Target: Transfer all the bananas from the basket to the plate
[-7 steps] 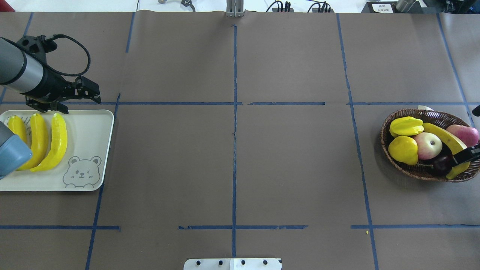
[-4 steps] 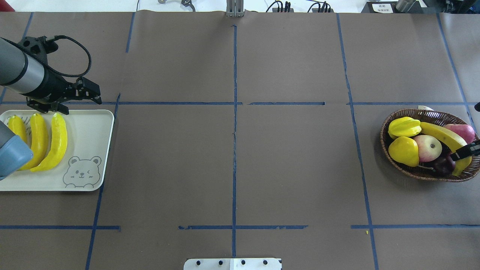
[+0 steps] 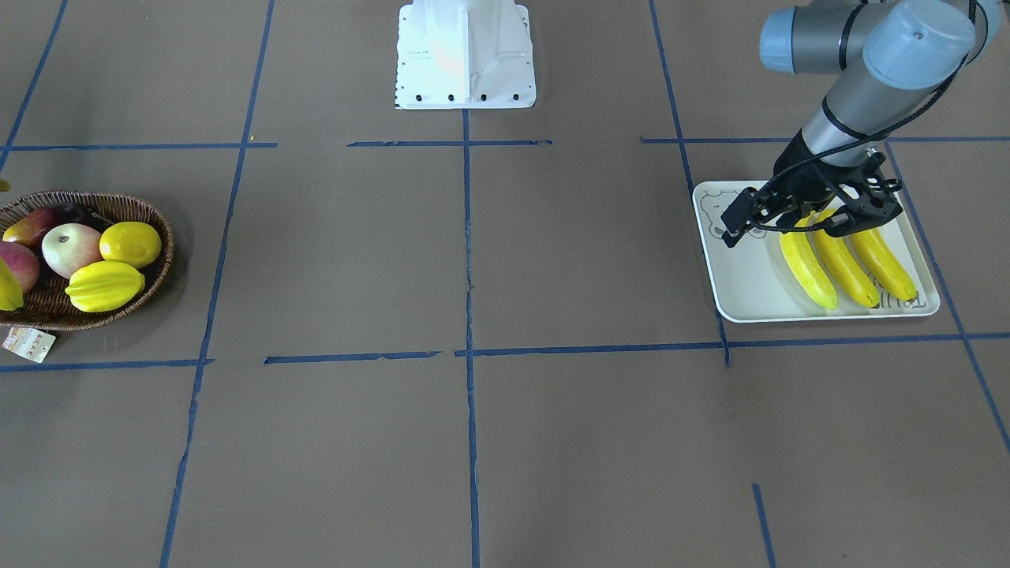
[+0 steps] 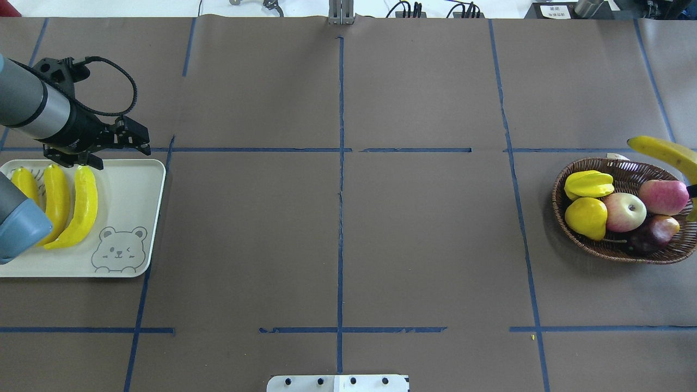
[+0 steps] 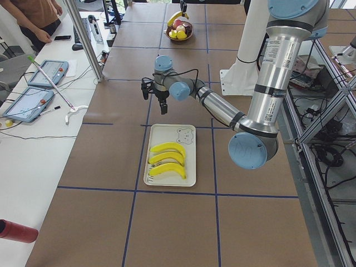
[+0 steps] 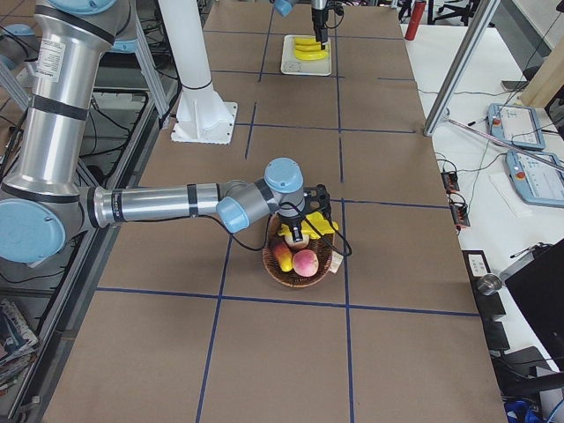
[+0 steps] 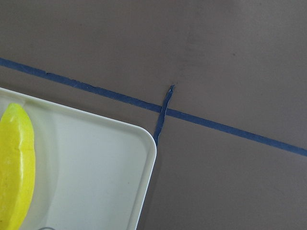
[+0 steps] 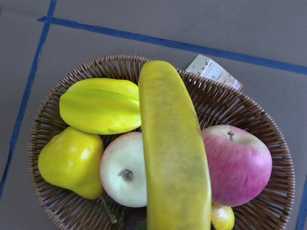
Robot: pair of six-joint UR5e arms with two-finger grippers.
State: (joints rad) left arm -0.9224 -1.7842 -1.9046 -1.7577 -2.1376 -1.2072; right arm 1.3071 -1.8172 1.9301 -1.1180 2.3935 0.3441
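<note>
Now we had just lifted the last banana (image 4: 661, 151) clear of the basket (image 4: 599, 247), pinched in our right jaws, while three more bananas (image 4: 81, 207) lay on the plate (image 4: 130, 185) by our spread, empty left jaws, leaving only the carry across.

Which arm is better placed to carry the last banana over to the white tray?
Right. The right gripper holds the fourth banana lifted above the wicker basket. The left gripper hangs empty at the tray, where three bananas lie, far across the table.
</note>
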